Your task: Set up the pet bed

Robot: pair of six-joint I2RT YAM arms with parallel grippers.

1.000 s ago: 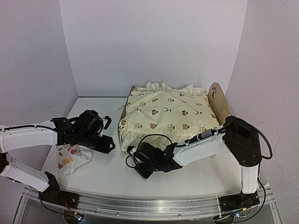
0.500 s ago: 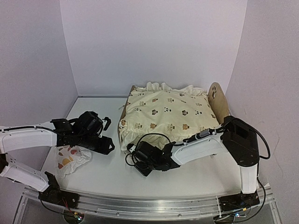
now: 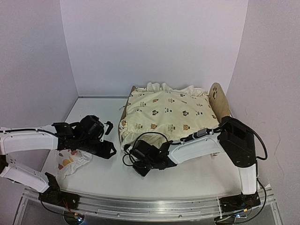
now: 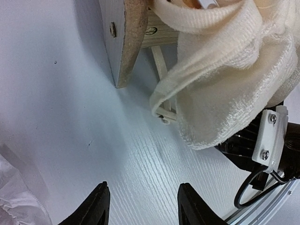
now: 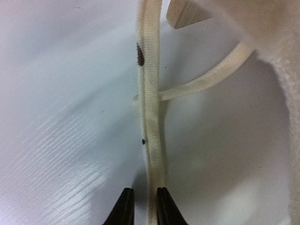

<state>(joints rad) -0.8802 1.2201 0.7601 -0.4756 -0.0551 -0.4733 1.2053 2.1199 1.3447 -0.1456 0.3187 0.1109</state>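
Nearest: pillow (image 3: 70, 160), front-left on table (image 3: 108, 176). L gripper (image 4: 143, 211) jaws apart, empty, low, aimed at bed (image 4: 123, 42) corner; standing by to help w/ the tying, I'd guess. R gripper (image 5: 144, 208) pinched on tie (image 5: 149, 117), holding it taut, prob so it can go round the frame. The bed sits back-right, cushion (image 3: 166, 112) draped on top.

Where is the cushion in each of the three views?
Top: cushion, centre, on the bed frame.
Left wrist: upper right, draping past the frame.
Right wrist: right edge, blurred; its tie runs into the right gripper.
Shared landmark: the bed frame.
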